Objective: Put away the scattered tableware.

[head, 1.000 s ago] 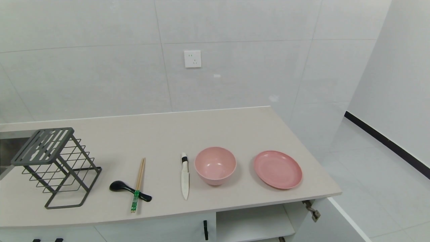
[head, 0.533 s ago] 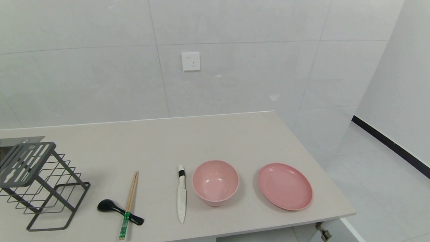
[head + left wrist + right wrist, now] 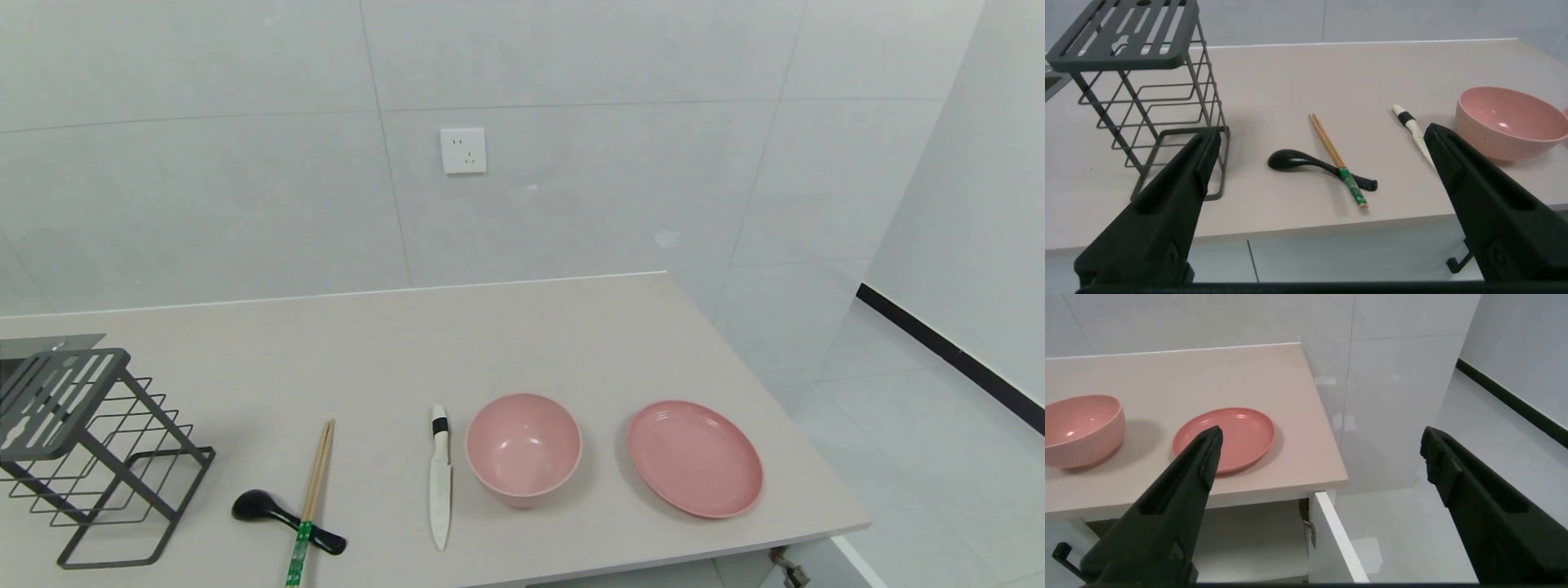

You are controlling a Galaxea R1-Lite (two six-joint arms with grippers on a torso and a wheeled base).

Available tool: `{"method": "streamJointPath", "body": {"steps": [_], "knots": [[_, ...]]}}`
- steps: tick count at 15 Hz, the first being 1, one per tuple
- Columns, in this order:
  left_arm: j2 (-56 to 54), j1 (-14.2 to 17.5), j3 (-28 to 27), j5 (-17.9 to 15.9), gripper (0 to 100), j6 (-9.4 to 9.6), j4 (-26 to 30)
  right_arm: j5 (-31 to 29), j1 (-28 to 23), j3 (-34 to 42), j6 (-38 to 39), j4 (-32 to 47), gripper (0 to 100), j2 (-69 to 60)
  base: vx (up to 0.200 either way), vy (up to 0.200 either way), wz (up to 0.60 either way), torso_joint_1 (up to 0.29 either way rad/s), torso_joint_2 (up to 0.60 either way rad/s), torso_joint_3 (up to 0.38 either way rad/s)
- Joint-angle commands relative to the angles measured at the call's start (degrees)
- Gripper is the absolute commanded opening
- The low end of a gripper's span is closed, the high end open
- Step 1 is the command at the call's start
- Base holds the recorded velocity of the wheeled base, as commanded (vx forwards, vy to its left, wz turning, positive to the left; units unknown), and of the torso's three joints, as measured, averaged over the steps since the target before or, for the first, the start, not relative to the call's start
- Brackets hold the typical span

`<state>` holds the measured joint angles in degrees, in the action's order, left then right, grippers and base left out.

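Green print on the chopsticks is unreadable; left tool and right tool gape wide, empty.

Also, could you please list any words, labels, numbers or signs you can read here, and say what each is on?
No text is readable in any view.
On the chopsticks, a green band may carry print: too small to read.
On the knife, faint blade marks: too small to read.
On the wall socket: no lettering visible.
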<state>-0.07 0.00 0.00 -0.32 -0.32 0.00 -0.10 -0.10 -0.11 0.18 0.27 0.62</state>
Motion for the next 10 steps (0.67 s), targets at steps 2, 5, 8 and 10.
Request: {"method": "streamJointPath", "body": {"steps": [2,5,8,10], "knots": [[0.1,0.0,0.0,0.0,100,0.23,0.0,0.0,0.0,0.0,0.0,0.0,100,0.1,0.0,0.0,0.0,-0.134,0.34,0.188],[0.1,0.0,0.0,-0.1,100,0.49,0.0,0.0,0.0,0.0,0.0,0.0,100,0.1,0.0,0.0,0.0,-0.026,0.06,0.042],[0.1,0.0,0.0,-0.3,100,0.67,0.0,0.0,0.0,0.0,0.0,0.0,100,0.1,0.0,0.0,0.0,0.0,0.0,0.0],[0.1,0.0,0.0,-0.3,100,0.67,0.0,0.0,0.0,0.0,0.0,0.0,100,0.1,0.0,0.0,0.0,0.0,0.0,0.0]]}}
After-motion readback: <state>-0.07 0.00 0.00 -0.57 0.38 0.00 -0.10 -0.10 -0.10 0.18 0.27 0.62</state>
